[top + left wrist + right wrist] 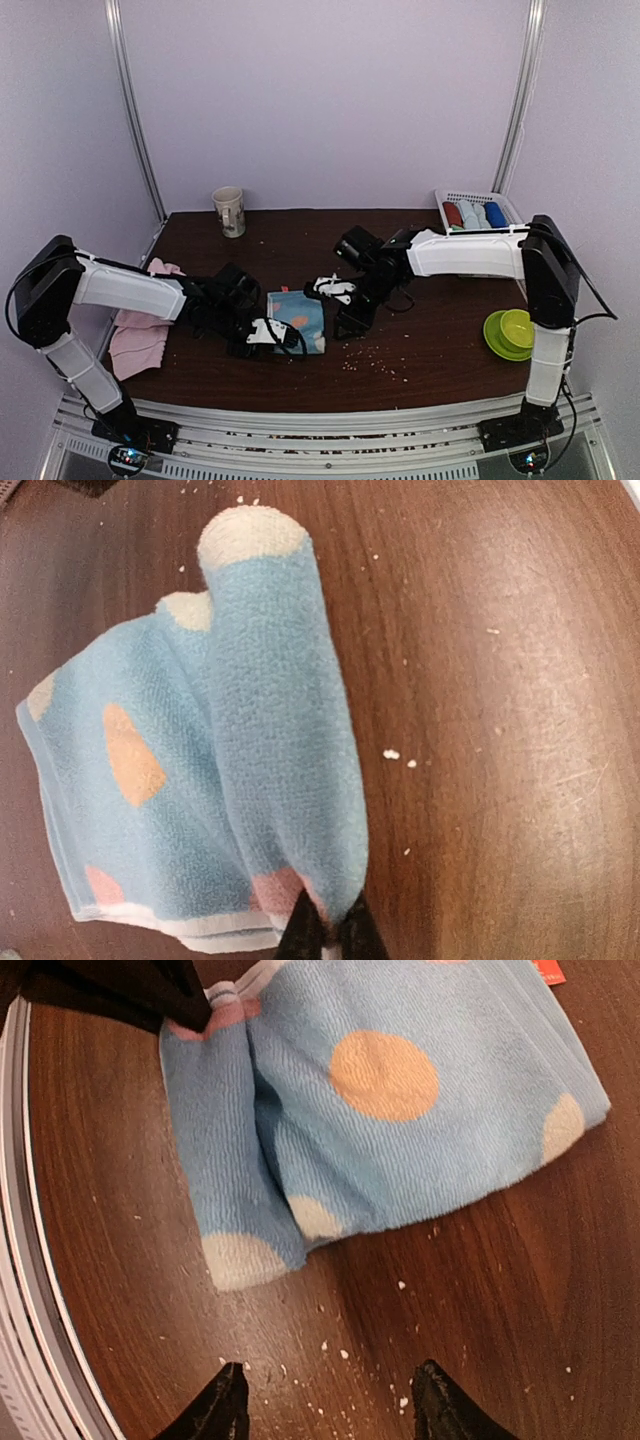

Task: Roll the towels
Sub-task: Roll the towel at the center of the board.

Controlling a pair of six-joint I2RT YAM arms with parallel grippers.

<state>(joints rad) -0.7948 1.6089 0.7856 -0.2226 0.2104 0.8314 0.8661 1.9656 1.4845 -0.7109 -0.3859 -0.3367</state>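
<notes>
One blue dotted towel [297, 318] part-rolled at the middle of the worktop [430, 340]; left jaws pinching it, right jaws spread.

Step in hand, as I read it: early in the roll. One long edge is turned over into a soft tube, and the remaining cloth lies flat on the worktop beside it. Left jaws pressed together on one end of the tube, at a pink dot. Right jaws empty, hovering over bare worktop just off the tube's other end. Next move likely needs the right jaws on that free end, so both ends turn together and the tube stays even. Fabric is looped terry, thick and limp, with orange and cream dots and a white hem. Worktop is dark glossy wood grain, strewn with pale crumbs. A pink towel lies heaped at the worktop's left edge. Rolled towels [475, 214] sit in the white slatted basket [470, 195] at its far right corner.
</notes>
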